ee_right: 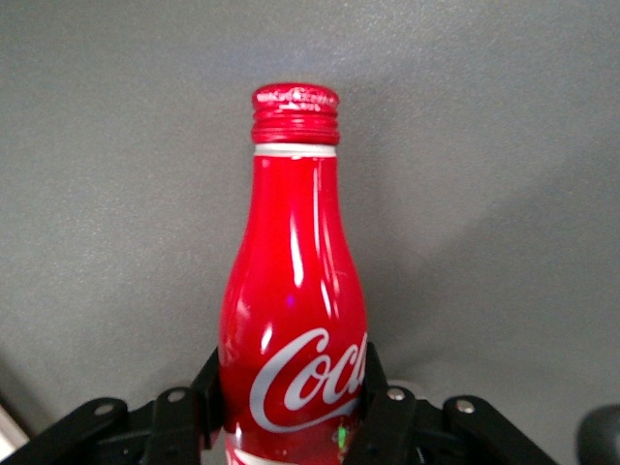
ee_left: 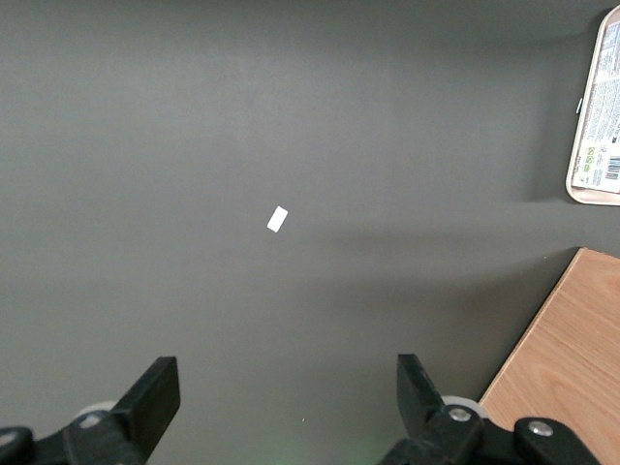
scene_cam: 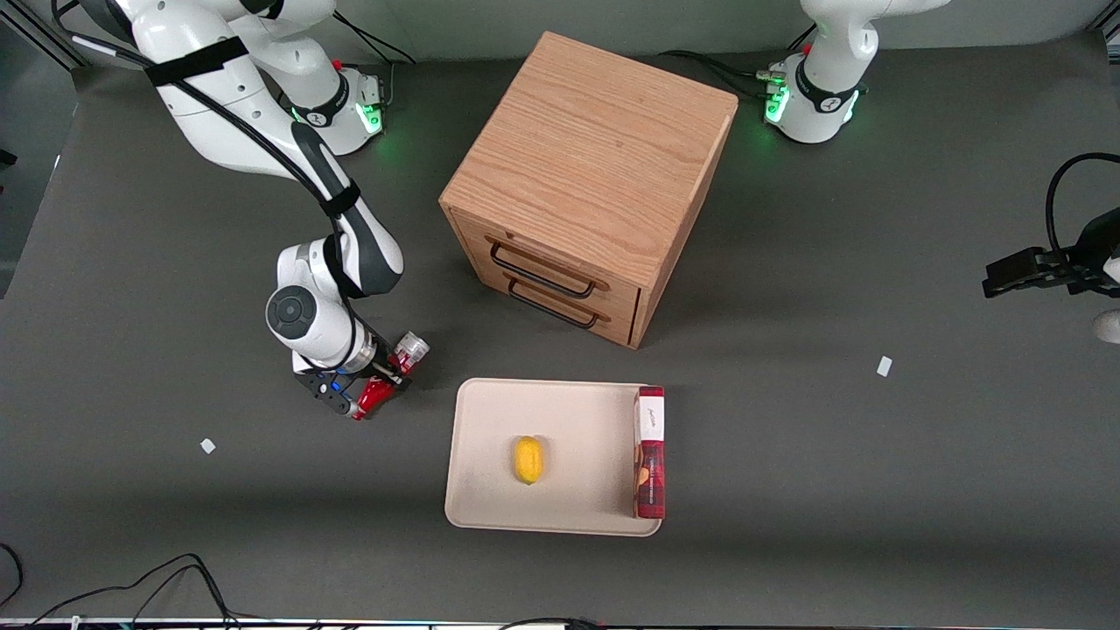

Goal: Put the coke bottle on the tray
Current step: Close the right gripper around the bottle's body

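Note:
The coke bottle (ee_right: 294, 300) is red with a white script logo and a red cap. My right gripper (ee_right: 293, 392) is shut on its lower body, one black finger on each side. In the front view the gripper (scene_cam: 385, 376) holds the bottle (scene_cam: 374, 395) tilted over the dark table, beside the tray toward the working arm's end. The cream-beige tray (scene_cam: 490, 472) lies flat, nearer the front camera than the cabinet; a corner of it shows in the left wrist view (ee_left: 581, 189).
A yellow lemon (scene_cam: 528, 459) and an upright red box with a white end (scene_cam: 650, 451) are on the tray. The wooden drawer cabinet (scene_cam: 586, 179) stands mid-table. Small white scraps (scene_cam: 207, 445) (scene_cam: 885, 366) lie on the table.

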### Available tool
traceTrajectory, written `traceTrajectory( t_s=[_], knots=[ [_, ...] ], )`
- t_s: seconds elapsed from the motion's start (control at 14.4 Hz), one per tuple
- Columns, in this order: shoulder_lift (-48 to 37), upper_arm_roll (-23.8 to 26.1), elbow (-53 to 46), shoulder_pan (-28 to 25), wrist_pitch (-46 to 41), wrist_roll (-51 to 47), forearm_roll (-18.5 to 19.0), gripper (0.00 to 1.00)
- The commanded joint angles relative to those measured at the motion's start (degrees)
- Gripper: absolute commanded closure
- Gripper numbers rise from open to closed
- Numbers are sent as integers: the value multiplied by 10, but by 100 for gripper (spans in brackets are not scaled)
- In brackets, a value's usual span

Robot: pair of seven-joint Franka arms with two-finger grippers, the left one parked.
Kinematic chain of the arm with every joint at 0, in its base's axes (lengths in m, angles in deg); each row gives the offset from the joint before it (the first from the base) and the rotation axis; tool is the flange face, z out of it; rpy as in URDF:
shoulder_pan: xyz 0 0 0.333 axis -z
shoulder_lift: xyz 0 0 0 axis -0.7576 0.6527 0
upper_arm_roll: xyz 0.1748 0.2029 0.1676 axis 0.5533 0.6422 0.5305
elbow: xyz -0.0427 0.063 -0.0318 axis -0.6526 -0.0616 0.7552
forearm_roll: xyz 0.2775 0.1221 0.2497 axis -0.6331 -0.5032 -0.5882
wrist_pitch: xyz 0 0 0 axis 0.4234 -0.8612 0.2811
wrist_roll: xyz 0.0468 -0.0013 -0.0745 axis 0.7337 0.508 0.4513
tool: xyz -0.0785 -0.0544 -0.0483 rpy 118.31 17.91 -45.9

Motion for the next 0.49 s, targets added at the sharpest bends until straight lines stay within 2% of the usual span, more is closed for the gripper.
traceTrajectory(
  t_s=[0.0, 0.28, 0.42],
  knots=[
    [-31, 5, -11, 2, -35, 4, -5, 82],
    [-51, 5, -97, 2, -141, 87, -1, 82],
    [-38, 5, -171, 3, -187, 135, 4, 82]
  ],
)
